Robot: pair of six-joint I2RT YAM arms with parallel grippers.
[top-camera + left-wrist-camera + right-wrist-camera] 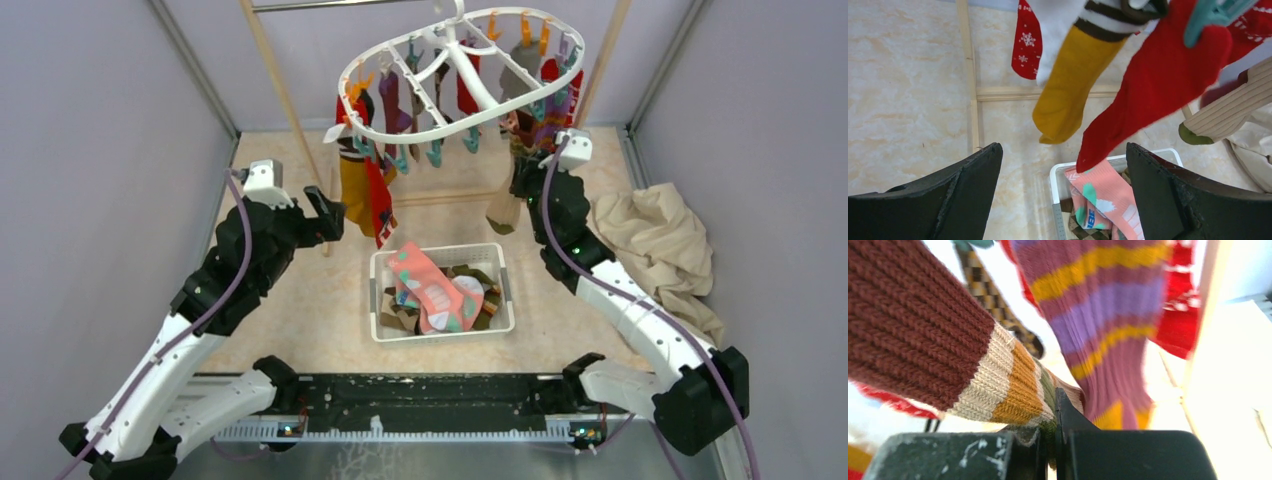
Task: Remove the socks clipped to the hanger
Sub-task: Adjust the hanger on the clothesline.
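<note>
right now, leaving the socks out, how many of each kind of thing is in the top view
hanger: 1
wooden rack: 1
basket: 1
beige cloth: 1
robot arms: 2 (left arm, right arm)
total: 6
</note>
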